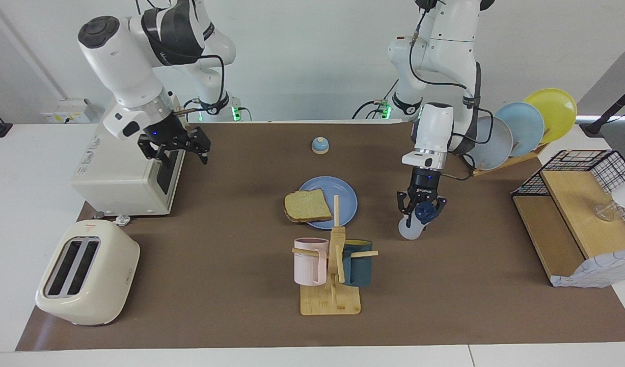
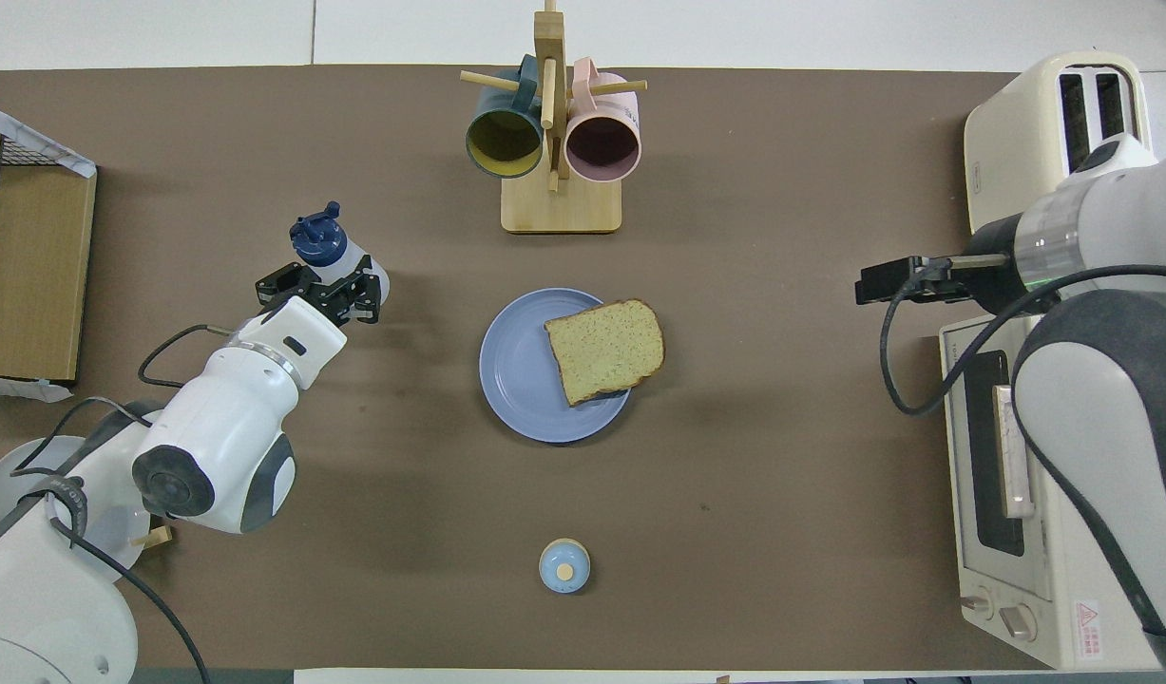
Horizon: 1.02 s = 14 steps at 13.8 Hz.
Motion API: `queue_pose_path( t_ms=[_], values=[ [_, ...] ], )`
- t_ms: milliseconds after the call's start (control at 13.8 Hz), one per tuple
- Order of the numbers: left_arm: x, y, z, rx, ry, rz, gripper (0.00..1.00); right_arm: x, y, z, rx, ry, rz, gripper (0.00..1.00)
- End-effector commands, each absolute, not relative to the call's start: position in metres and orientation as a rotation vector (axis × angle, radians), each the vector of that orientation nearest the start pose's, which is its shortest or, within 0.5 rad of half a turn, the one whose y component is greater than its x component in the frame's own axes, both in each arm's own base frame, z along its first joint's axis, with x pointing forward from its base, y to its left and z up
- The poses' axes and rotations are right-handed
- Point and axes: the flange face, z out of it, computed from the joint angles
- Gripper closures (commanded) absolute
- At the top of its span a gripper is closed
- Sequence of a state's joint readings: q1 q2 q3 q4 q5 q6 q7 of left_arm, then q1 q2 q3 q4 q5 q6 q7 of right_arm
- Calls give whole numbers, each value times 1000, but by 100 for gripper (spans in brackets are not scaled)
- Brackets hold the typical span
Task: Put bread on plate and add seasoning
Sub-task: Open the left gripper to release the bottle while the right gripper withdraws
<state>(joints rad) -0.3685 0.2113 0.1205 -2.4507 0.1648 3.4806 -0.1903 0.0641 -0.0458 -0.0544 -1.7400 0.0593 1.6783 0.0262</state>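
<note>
The bread (image 1: 307,205) (image 2: 606,350) lies on the blue plate (image 1: 344,195) (image 2: 514,370) mid-table, one edge hanging over the rim toward the right arm's end. My left gripper (image 1: 420,209) (image 2: 320,287) is shut on the seasoning (image 1: 410,230) (image 2: 316,241), a translucent bottle with a navy cap. The bottle leans slightly, low over the mat beside the plate toward the left arm's end. Whether its base touches the mat I cannot tell. My right gripper (image 1: 182,154) (image 2: 872,285) hangs open and holds nothing, over the mat in front of the toaster oven.
A toaster oven (image 1: 118,173) and a cream toaster (image 1: 85,272) stand at the right arm's end. A mug tree (image 1: 332,270) with two mugs stands farther from the robots than the plate. A small bell (image 1: 320,145) sits nearer the robots. Upright plates (image 1: 518,127) and a wooden shelf (image 1: 567,219) fill the left arm's end.
</note>
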Motion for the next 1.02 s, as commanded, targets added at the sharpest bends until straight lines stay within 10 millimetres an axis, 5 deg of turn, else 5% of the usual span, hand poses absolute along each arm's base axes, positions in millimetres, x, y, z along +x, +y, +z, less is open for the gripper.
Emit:
queue_pose_path(
  t_ms=[0,291,508,944],
  values=[
    [513,-147,312,-2975,407,-1311,78,538,5,587,-3098,1,90,0],
    [511,-147,310,-2979,412,-1299,54,532,2,598,-3117,10,120,0],
    [512,-144,309,-2977,410,-1298,47,539,-19,578,-3113,63,181,0],
    [513,-137,308,-2971,406,-1291,41,545,-29,569,-3107,107,195,0]
  ],
)
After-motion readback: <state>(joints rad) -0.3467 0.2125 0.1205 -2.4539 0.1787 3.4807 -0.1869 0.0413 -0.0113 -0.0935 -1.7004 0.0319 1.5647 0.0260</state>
